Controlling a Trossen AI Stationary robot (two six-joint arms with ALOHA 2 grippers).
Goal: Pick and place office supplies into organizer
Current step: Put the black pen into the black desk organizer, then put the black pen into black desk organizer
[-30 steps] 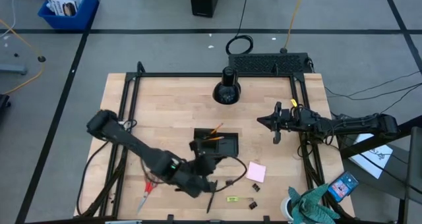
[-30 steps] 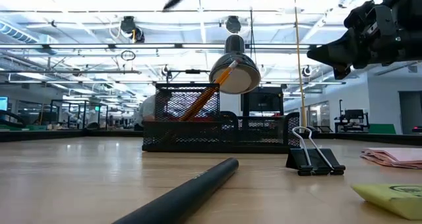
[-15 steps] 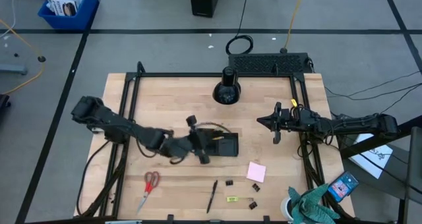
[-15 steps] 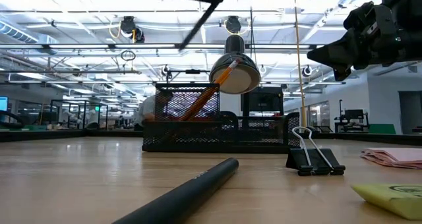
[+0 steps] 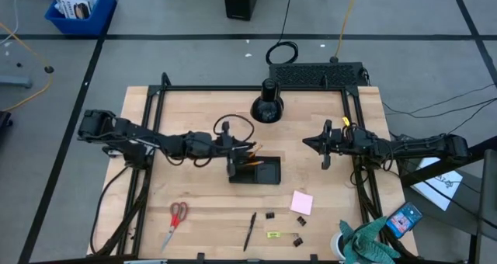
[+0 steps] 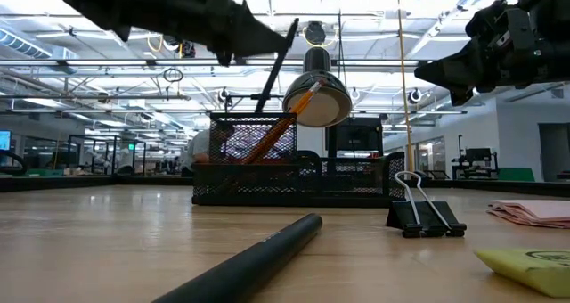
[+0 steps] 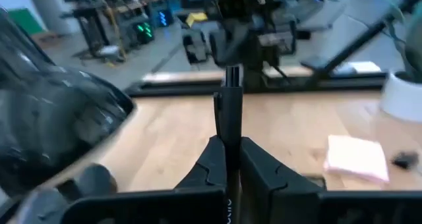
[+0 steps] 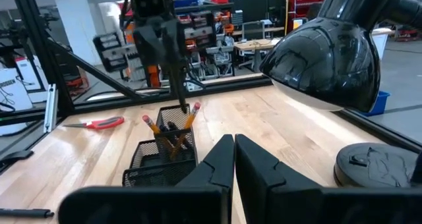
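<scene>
The dark pen you had in hand was slim, stiff and light, probably slick on its barrel, so a pinch at the upper end with the rest hanging free suited it; a grip near the tip would have fouled the mesh wall. It looked like a thin black rod, tilted, lower end at the tall corner cup of the organizer. That organizer was a low black mesh tray near the middle of the worktop, with orange pencils already leaning in the cup.

Your left gripper hung just above that cup, jaws clamped nearly shut on the pen; the left wrist view showed the barrel squeezed between the two fingers.

Left out on the worktop: a second pen, red-handled scissors, binder clips, a pink sticky-note pad and a small yellow-green piece, all nearer the front edge, apart from the tray. The scissors would be heavier and awkward; take them at the pivot. The pad was soft-edged; pinch across its sides.

Your right gripper waited off to the right, above the worktop, jaws closed on nothing. A black cone-shaped lamp stood behind the tray.
</scene>
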